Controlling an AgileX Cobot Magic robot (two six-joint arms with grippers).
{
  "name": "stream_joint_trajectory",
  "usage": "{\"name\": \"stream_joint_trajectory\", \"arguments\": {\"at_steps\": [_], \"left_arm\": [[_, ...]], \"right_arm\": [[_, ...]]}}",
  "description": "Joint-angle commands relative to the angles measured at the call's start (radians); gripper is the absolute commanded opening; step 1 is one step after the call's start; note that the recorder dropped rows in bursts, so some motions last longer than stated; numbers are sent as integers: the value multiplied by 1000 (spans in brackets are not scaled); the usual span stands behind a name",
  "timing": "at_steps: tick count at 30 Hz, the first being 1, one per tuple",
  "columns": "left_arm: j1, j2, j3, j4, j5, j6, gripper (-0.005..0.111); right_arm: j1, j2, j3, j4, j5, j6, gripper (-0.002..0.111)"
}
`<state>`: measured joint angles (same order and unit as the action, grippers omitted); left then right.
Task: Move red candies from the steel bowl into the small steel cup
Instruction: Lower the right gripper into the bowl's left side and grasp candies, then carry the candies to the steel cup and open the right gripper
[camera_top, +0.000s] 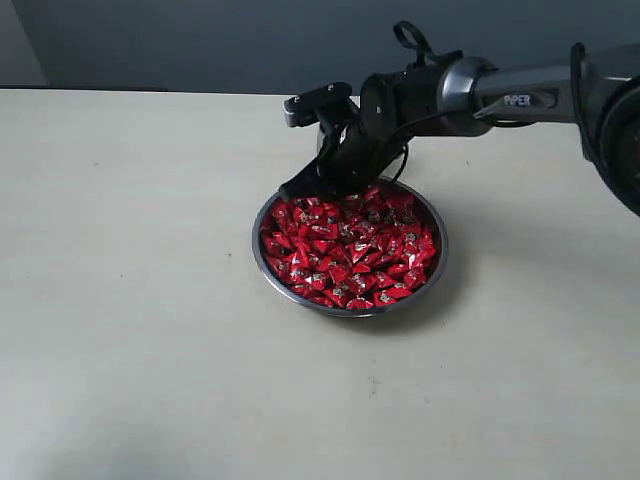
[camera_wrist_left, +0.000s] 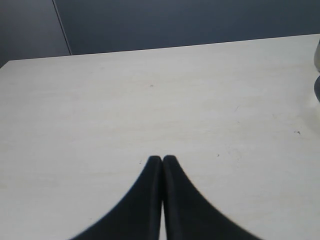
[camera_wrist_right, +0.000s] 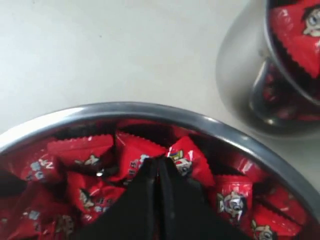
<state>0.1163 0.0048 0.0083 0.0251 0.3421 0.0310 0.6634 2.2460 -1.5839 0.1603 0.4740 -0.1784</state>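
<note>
The steel bowl (camera_top: 262, 262) sits mid-table, heaped with red candies (camera_top: 350, 248). My right gripper (camera_top: 300, 190) reaches down into the bowl's far rim. In the right wrist view its jaws (camera_wrist_right: 161, 161) are shut, with the tips pinching the edge of a red candy (camera_wrist_right: 192, 159) on top of the pile. Just beyond the bowl's rim (camera_wrist_right: 150, 110) stands the small steel cup (camera_wrist_right: 240, 80), with a red candy (camera_wrist_right: 295, 30) inside it. The arm mostly hides the cup in the exterior view. My left gripper (camera_wrist_left: 162, 159) is shut and empty over bare table.
The pale tabletop (camera_top: 130, 300) stretches wide around the bowl. A dark wall runs behind the table's far edge (camera_wrist_left: 150, 50). A pale object (camera_wrist_left: 317, 55) shows at the edge of the left wrist view.
</note>
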Motion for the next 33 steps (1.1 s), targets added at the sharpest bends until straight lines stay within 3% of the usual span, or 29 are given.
{"name": "stream_joint_trajectory", "arguments": {"at_steps": [1,10,18,21,28,33], "left_arm": [[-8,-5,-8,2,-5,-2,0],[-8,-5,-8,2,-5,-2,0],[-8,-5,-8,2,-5,-2,0],[-8,-5,-8,2,-5,-2,0],[-8,-5,-8,2,-5,-2,0],[-8,-5,-8,2,-5,-2,0]], "right_arm": [[0,-71,3,-5,39,2,0],[0,-190,3,-5,64,2,0],[-18,-212,3,-1,-103,4,0],[-47,-185,-9,6,-174,26,0],[-93,-11,-187,78,-113,26,0],[-93,55,-226,37,-115,26,0]]}}
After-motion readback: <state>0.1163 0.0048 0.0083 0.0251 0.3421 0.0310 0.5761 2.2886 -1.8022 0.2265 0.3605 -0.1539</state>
